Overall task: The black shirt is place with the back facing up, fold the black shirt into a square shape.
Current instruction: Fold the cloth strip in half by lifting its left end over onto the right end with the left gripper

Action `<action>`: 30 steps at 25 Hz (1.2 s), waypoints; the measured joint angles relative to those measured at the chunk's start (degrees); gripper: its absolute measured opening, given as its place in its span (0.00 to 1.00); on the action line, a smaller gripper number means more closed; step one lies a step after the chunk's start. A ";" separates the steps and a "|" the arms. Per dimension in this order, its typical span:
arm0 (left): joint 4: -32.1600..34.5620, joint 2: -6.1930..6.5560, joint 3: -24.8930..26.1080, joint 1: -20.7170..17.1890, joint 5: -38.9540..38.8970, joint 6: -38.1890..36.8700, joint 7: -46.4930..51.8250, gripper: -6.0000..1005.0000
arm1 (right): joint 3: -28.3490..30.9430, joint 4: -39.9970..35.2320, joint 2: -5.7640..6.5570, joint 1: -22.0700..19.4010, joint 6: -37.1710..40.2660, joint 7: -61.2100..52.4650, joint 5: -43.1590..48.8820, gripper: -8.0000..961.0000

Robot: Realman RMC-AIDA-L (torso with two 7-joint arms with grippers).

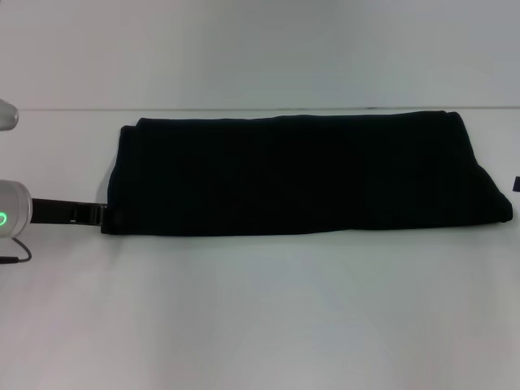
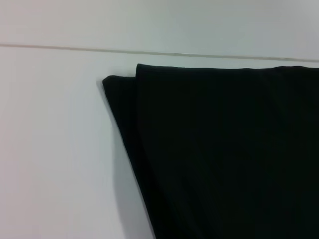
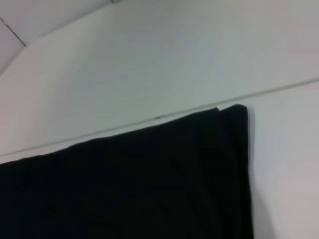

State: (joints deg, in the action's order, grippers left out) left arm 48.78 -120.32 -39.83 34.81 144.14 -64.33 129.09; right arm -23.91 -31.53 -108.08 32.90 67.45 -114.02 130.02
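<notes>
The black shirt lies on the white worktop as a long, narrow band, already folded lengthwise, running from the robot's left to its right. Its far edge sits close to the seam at the back of the worktop. In the left wrist view the stacked layers show at the shirt's far left corner, one layer stepping slightly past the other; the right wrist view shows the same layering at the far right corner.

The left pincer reaches in low along the worktop and meets the near left corner of the band. Its tips merge with the dark cloth, so whether it is clenched on the fabric or released cannot be told. The right pincer is barely in view, only a dark sliver at the right edge of the head view, near the shirt's right end, and its state cannot be told.

The lengthwise folds look done; what remains appears to be the crosswise fold. That calls for a firm hold on one end through all layers, then carrying it over the other end with edges aligned.
</notes>
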 joint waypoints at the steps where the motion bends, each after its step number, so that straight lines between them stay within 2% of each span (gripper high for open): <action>1: 0.00 0.00 0.00 0.06 0.01 0.01 -0.01 0.31 | -0.01 0.18 -0.20 0.27 -0.59 -0.09 0.48 0.64; 6: 0.00 0.03 0.00 0.26 0.01 0.01 -0.02 0.18 | -0.18 1.12 -1.93 1.70 -4.25 -0.99 2.41 0.64; 13: 0.00 0.19 0.02 0.55 0.00 0.00 -0.14 0.00 | -1.22 4.49 -2.51 3.38 -8.30 -2.23 4.05 0.61; 22: 0.00 0.44 0.01 0.91 0.00 -0.01 -0.66 0.01 | -1.25 5.60 -2.98 3.62 -9.59 -2.21 3.97 0.55; 28: -0.08 0.51 0.01 1.04 0.00 0.00 -0.69 0.01 | -1.28 5.41 -3.18 3.57 -9.70 -1.90 3.96 0.35; 30: -0.09 0.52 0.01 1.05 0.00 0.00 -0.69 0.01 | -1.27 5.19 -3.22 3.40 -9.63 -1.88 3.93 0.25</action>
State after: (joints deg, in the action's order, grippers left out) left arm 48.69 -119.80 -39.82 35.86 144.13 -64.33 128.40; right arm -25.18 -26.34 -111.30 36.30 57.82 -115.90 133.95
